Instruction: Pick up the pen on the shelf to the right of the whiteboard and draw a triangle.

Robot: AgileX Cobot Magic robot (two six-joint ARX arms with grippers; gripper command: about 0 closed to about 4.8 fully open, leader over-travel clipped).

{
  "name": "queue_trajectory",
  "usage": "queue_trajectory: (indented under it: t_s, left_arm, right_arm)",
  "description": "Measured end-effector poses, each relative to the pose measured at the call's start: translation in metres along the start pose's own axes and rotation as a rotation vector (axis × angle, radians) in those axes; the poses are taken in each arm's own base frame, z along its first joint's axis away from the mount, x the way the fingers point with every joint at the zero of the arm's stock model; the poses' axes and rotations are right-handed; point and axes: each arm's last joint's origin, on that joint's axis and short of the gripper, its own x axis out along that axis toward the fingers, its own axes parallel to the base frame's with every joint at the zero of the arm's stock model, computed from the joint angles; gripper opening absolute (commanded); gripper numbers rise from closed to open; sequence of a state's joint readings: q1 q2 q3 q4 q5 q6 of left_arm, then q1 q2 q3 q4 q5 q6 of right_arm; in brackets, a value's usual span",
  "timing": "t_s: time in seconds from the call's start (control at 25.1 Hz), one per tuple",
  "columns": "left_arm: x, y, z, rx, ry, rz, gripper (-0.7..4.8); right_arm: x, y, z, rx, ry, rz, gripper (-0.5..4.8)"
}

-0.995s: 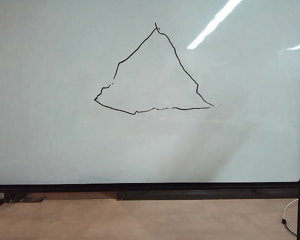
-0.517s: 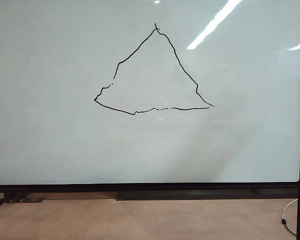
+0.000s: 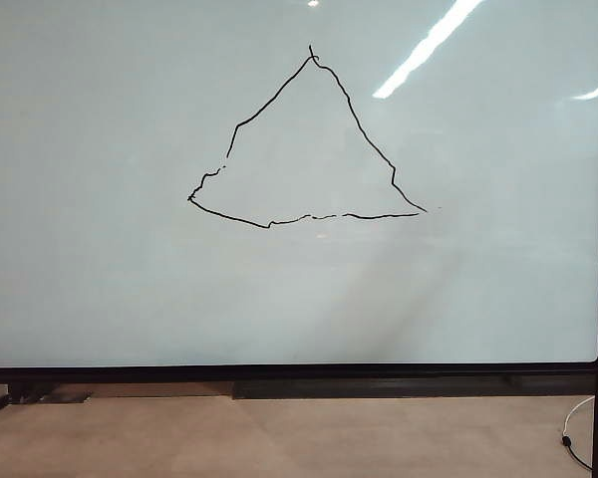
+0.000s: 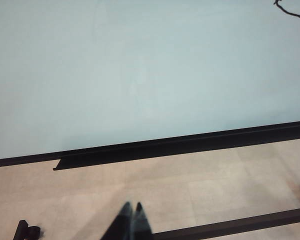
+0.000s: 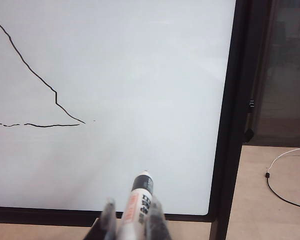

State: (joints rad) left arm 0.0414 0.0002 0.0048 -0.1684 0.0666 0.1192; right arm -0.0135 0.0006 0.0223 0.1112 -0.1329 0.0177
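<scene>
With triangle closed on whiteboard, right gripper fingers clamp pen clear of board. Left gripper fingers closed, empty, below it. Advise withdrawing straight, avoiding stray marks.

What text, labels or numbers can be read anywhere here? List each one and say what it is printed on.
Pen, held in the right gripper: an orange label with dark characters, too blurred to read.
Whiteboard: no writing, only the hand-drawn triangle.
Left gripper: no markings visible.
Nothing else carries text.
</scene>
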Motion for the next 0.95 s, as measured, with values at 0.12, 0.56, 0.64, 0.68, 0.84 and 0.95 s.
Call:
queue_trajectory:
  t_s: [0.12,0.56,0.64,0.68,0.84,0.95]
  left_arm:
    - [0.0000,0.0000,0.0000,0.000,0.000,0.000,-0.05]
    - [0.0000,0.0000,0.0000,0.000,0.000,0.000,-0.05]
    - [0.0000,0.0000,0.0000,0.000,0.000,0.000,-0.05]
    - [0.0000,0.0000,0.0000,0.000,0.000,0.000,-0.05]
    - [0.0000,0.0000,0.0000,0.000,0.000,0.000,-0.05]
    - [0.0000,0.0000,0.0000,0.000,0.000,0.000,-0.05]
  right_arm:
    - [0.0000,-0.0002,-0.0010,0.001,0.010,-0.002,-0.05]
    - [-0.0001,-0.0004,-0.0023,0.003,0.024,-0.005,-0.05]
    - [-0.0001,-0.0004,-0.0023,0.003,0.024,-0.005,-0.05]
    - [-0.0001,-0.0004,-0.0023,0.003,0.023,-0.005,-0.05]
    - [-0.0001,-0.0004,-0.0024,0.003,0.024,-0.005,-0.05]
    - [-0.0001,-0.0004,-0.0023,0.003,0.024,-0.005,-0.05]
